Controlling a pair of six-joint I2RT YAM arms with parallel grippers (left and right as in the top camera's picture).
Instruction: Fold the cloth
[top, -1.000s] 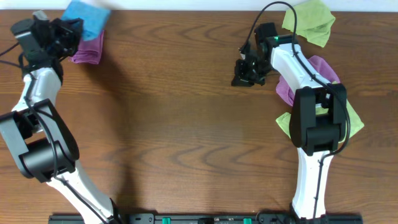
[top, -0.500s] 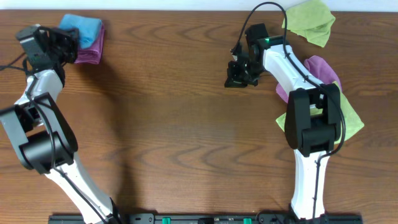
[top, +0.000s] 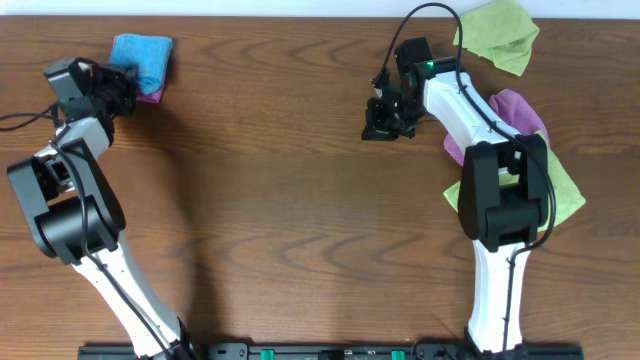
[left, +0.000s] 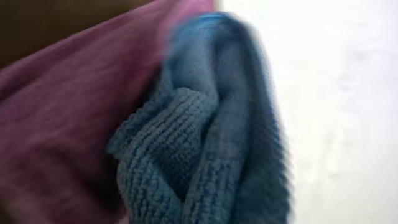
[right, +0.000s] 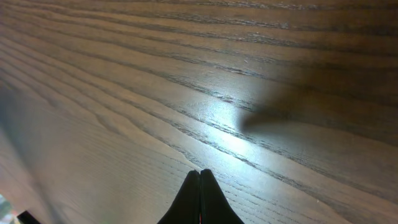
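The sky-blue cloth (top: 143, 55) lies folded small at the far left corner of the table, on top of a purple cloth (top: 152, 92). My left gripper (top: 118, 82) is at the cloth's near left edge. In the left wrist view the blue cloth (left: 205, 130) fills the frame right up to the camera, bunched toward the jaws with the purple cloth (left: 62, 118) beside it; the fingers are hidden and seem shut on the cloth. My right gripper (top: 385, 122) is shut and empty, with its fingertips (right: 200, 180) just above bare wood.
A lime-green cloth (top: 497, 35) lies at the far right. Another purple cloth (top: 520, 110) and a lime-green cloth (top: 560, 195) lie under and beside my right arm. The table's far edge runs just behind the blue cloth.
The blue cloth came down from the air onto the purple cloth and shifted slightly right and nearer with my left gripper. My right gripper moved a little left, then stayed still.
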